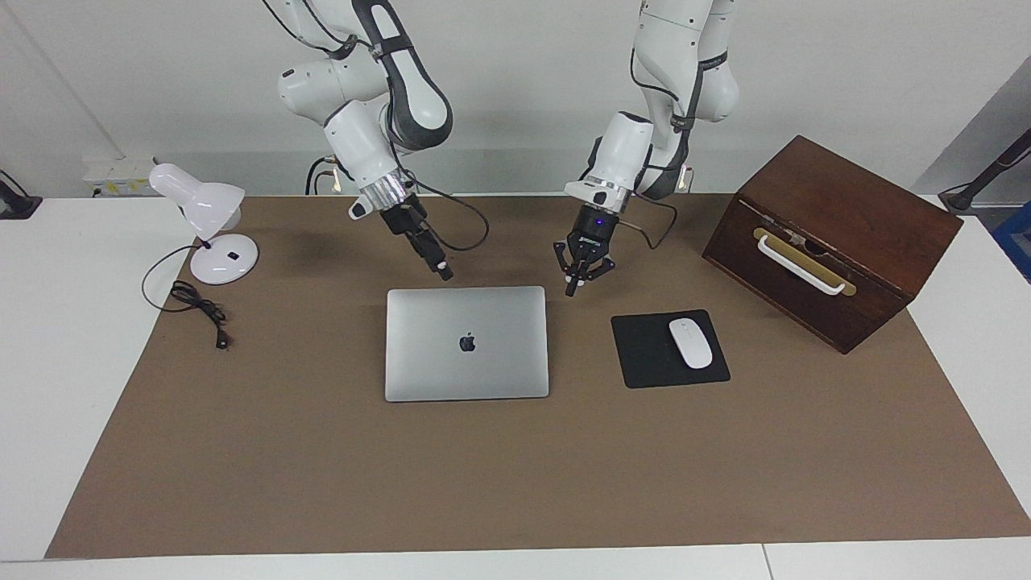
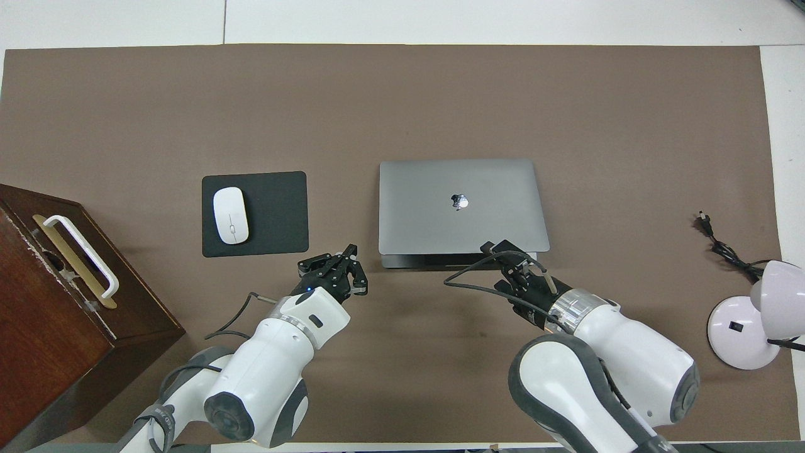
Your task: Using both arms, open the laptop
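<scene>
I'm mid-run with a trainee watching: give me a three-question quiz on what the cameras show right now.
1. True or false: the laptop lid is already raised.
2. Which thing lies on the mouse pad? A) lamp plug B) white mouse C) brass key
3. Fill in: the wooden box stands toward the ____ arm's end of the table.

Key
1. False. The lid lies flat and shut; the right gripper hangs over the laptop's robot-side edge, and the left gripper, fingers spread, hangs beside that edge toward the mouse pad.
2. B
3. left
</scene>
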Motion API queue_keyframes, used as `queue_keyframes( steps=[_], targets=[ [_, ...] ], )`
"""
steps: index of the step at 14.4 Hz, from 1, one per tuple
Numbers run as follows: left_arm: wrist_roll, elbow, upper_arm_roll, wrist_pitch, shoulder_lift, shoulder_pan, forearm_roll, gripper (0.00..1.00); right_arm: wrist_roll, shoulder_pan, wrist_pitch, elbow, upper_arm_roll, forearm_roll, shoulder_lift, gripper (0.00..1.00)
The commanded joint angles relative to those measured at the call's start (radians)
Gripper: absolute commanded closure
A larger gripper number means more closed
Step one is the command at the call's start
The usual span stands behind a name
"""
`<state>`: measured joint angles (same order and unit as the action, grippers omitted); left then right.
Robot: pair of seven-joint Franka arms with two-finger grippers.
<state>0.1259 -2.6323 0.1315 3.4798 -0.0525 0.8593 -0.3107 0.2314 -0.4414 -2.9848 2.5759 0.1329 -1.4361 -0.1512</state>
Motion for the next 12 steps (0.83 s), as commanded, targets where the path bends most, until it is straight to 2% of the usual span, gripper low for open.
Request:
queue_keyframes(
  steps=[1,6,12],
  targets=[
    [0.003,0.067,0.011,0.024,-0.073,0.021,-0.025,1.0,-0.047,-0.002,-0.04,-0.033,0.001,-0.041,0.033,0.0],
    [0.0,0.115,0.014,0.024,-0.135,0.044,-0.025,1.0,-0.047,-0.003,-0.045,-0.065,0.001,-0.041,0.062,0.0],
    [-0.006,0.106,0.016,0.024,-0.138,0.076,-0.028,1.0,-0.049,-0.002,-0.046,-0.089,0.001,-0.041,0.09,0.0]
  ],
)
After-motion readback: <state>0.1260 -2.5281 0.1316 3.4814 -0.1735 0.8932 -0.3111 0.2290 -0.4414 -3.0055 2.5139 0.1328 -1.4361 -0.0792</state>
